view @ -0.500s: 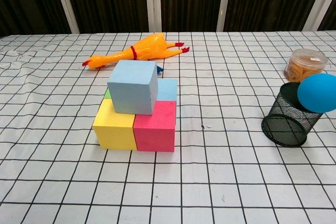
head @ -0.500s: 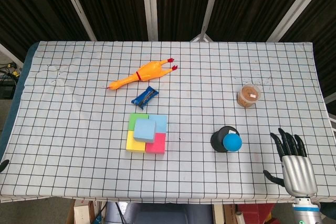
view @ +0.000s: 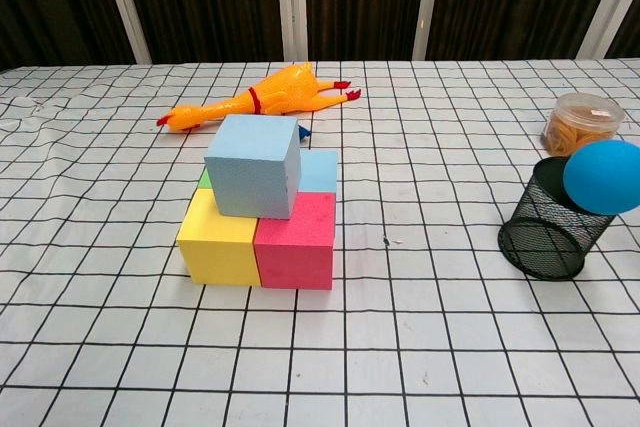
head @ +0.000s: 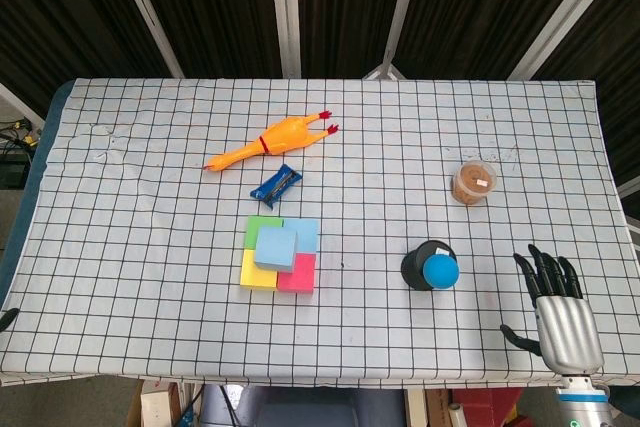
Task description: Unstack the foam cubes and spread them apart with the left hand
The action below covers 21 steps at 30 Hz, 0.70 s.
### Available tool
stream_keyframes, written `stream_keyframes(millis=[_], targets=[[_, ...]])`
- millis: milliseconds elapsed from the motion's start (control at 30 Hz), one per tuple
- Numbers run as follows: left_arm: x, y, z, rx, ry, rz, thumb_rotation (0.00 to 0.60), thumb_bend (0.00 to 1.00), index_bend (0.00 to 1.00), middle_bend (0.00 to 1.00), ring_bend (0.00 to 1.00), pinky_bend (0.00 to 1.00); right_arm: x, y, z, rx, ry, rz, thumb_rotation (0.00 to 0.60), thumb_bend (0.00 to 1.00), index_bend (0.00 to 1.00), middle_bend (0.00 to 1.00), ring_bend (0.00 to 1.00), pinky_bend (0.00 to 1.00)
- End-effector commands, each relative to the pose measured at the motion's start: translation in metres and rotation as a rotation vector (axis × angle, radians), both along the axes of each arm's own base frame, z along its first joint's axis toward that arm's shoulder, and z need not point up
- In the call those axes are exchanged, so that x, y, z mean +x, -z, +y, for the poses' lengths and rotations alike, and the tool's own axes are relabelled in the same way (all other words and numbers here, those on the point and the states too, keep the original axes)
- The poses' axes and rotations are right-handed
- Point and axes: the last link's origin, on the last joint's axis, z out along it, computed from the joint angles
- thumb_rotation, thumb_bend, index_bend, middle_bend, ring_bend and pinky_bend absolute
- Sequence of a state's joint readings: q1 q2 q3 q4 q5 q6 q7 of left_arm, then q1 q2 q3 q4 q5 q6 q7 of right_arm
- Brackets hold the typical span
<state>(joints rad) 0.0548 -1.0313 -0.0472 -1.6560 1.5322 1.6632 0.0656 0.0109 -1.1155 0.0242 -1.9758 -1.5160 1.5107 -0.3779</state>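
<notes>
The foam cubes stand left of the table's middle. A light-blue cube (head: 275, 245) (view: 253, 179) sits on top of a square of four: green (head: 261, 226) (view: 204, 179), light blue (head: 307, 234) (view: 319, 171), yellow (head: 253, 274) (view: 218, 242) and pink (head: 299, 276) (view: 295, 242). Of my left hand, only a thin dark sliver (head: 7, 318) shows at the left edge of the head view, far from the cubes. My right hand (head: 558, 309) lies at the front right edge with its fingers spread, holding nothing.
A yellow rubber chicken (head: 268, 141) (view: 255, 99) and a blue wrapper (head: 276, 183) lie behind the cubes. A black mesh cup (view: 543, 222) with a blue ball (head: 441, 271) (view: 603, 176) on it stands to the right. A snack jar (head: 474, 182) (view: 583, 122) is further back.
The dark sliver at the left edge has hardly moved. The cubes and the right hand have hardly moved.
</notes>
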Motion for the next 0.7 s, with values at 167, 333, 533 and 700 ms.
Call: stream_keyframes(millis=[167,333,533,700], targets=[[0.008,0.004,0.010,-0.045,0.029,0.023,0.600,0.15,0.03,0.00,0.00,0.09,-0.002,-0.001,-0.001,0.001,0.009,-0.003,0.600,0.04,0.11,0.00,0.06,0.00],[0.034,0.002,0.043,-0.151,0.049,0.063,0.600,0.13,0.03,0.00,0.00,0.09,-0.001,0.002,-0.002,0.015,0.017,0.001,0.600,0.04,0.11,0.00,0.06,0.00],[0.067,0.002,0.080,-0.248,0.027,0.139,0.600,0.13,0.03,0.00,0.00,0.09,0.000,0.007,-0.002,0.026,0.017,0.015,0.600,0.04,0.11,0.00,0.06,0.00],[0.091,0.002,0.098,-0.348,-0.001,0.143,0.600,0.09,0.02,0.00,0.00,0.09,0.000,0.006,-0.002,0.021,0.024,0.017,0.600,0.04,0.11,0.00,0.06,0.00]])
